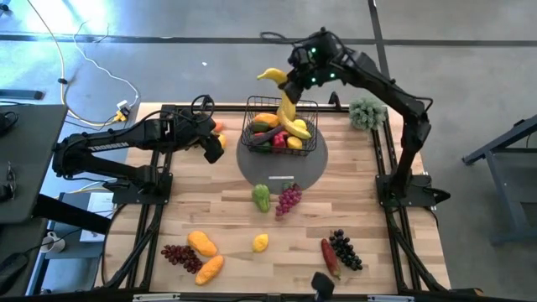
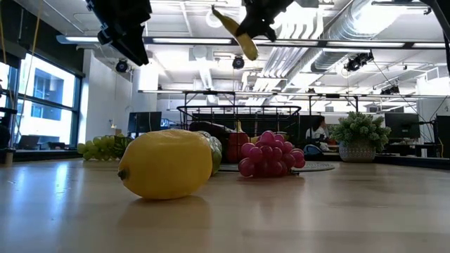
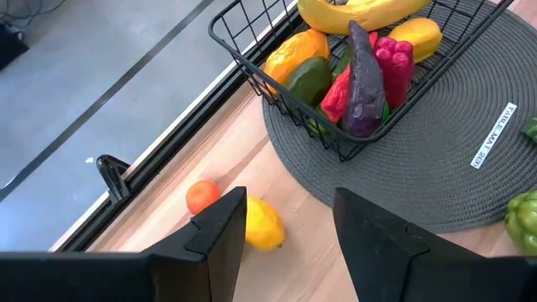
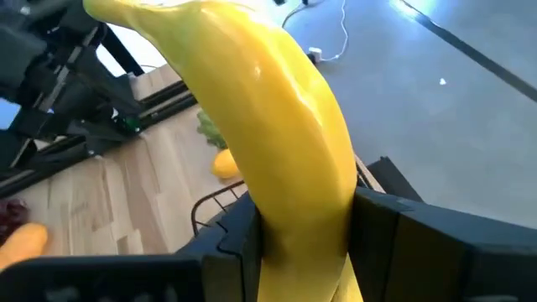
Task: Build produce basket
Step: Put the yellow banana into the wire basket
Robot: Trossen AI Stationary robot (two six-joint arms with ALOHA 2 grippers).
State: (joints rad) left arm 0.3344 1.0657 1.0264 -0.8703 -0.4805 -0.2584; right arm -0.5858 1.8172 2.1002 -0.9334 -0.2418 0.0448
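Right gripper (image 1: 289, 84) clamped on a banana (image 1: 277, 80), held high over the back-left rim of the wire basket (image 1: 312, 144). Banana pinched mid-body, both ends free, likely so it can drop in lengthwise. Right wrist view confirms: fingers (image 4: 382, 226) tight on both sides of the yellow skin.

Basket sitting on the round grey mat (image 1: 306, 174), already loaded: another banana (image 3: 361, 13), purple eggplant (image 3: 365, 80), red pepper (image 3: 390, 67), orange fruits (image 3: 289, 54), something green (image 3: 310, 80).

Left gripper (image 1: 214, 149) parked left of the basket, raised off the table, jaws partly apart, nothing between them. Just past its fingers (image 3: 222, 231): a lemon (image 3: 262, 225) and a small orange-red fruit (image 3: 201, 197) near the table edge, probable next pick.

Loose on the table: green pepper (image 1: 262, 197), purple grapes (image 1: 288, 200), lemon (image 1: 261, 242), dark grapes (image 1: 345, 249), red chilli (image 1: 329, 257), orange pieces (image 1: 204, 254), dark-red grapes (image 1: 180, 257).

Judgement: roughly halfway. Risk: banana catching on the rim on release.
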